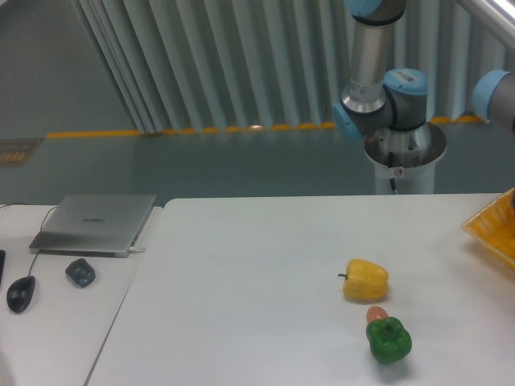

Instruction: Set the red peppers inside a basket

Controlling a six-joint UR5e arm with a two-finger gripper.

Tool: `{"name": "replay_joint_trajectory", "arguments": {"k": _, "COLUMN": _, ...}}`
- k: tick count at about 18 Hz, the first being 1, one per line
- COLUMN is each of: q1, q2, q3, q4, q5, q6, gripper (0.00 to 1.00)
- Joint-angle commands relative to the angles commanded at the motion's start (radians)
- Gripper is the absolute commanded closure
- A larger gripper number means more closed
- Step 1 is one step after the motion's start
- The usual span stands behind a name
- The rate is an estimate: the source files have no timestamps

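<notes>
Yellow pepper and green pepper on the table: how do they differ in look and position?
The yellow pepper lies on its side, stem pointing left; the green pepper appears to sit more upright, and no stem shows. The yellow one lies farther from the camera, the green one nearer. The green pepper partly hides a reddish object; the yellow pepper hides nothing. Both look similar in size and rest on the white table.

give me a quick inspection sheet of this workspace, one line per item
surface: white table, mostly bare
job's things: red pepper not in view, only a small pinkish-orange object partly showing behind green pepper; basket at right edge, partly cut off
clutter: yellow pepper beside the green one
pincer: not in view; only arm joints seen
cables: one runs by the laptop on the side desk
surroundings: mouse, small dark object, ribbed wall
</notes>
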Motion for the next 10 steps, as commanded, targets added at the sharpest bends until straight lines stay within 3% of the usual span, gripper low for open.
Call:
{"name": "replay_joint_trajectory", "arguments": {"k": 5, "q1": -0.025, "q2": 0.000, "q3": 0.000, "q4": 0.000, "q5": -0.002, "q6": -0.096, "gripper": 0.00}}
{"name": "replay_joint_trajectory", "arguments": {"k": 10, "q1": -0.038, "q2": 0.003, "q3": 0.000, "q4": 0.000, "q5": 0.002, "q6": -0.107, "gripper": 0.00}}
